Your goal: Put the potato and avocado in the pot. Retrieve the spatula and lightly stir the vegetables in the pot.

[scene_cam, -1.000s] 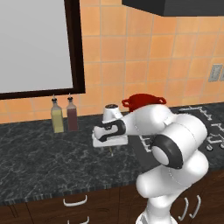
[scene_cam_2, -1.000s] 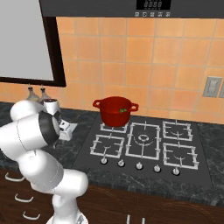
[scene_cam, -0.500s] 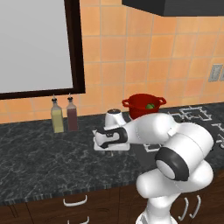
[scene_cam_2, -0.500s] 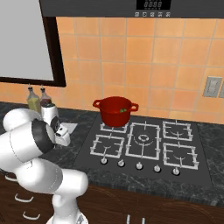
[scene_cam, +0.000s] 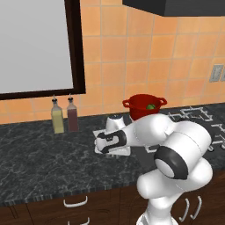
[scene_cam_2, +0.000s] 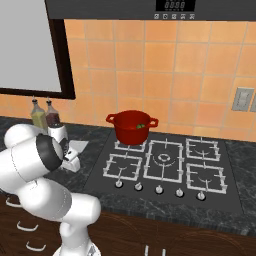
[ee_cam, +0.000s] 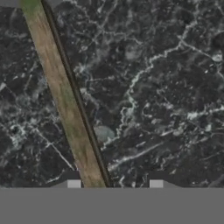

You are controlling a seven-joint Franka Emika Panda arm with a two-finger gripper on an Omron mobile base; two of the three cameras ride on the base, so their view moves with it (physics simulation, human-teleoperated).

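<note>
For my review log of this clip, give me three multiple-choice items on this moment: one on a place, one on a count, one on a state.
1. Where does the red pot stand?
A. on the back-left burner of the stove
B. on the dark counter by the window
C. on the floor

2. How many bottles stand by the wall?
A. one
B. two
C. four

3. What lies inside the pot?
A. nothing
B. a green avocado
C. a lid

Key: 1 A, it sits over the rear left grate; 2 B, one yellowish and one dark red show; 3 B, green shows above the rim.
</note>
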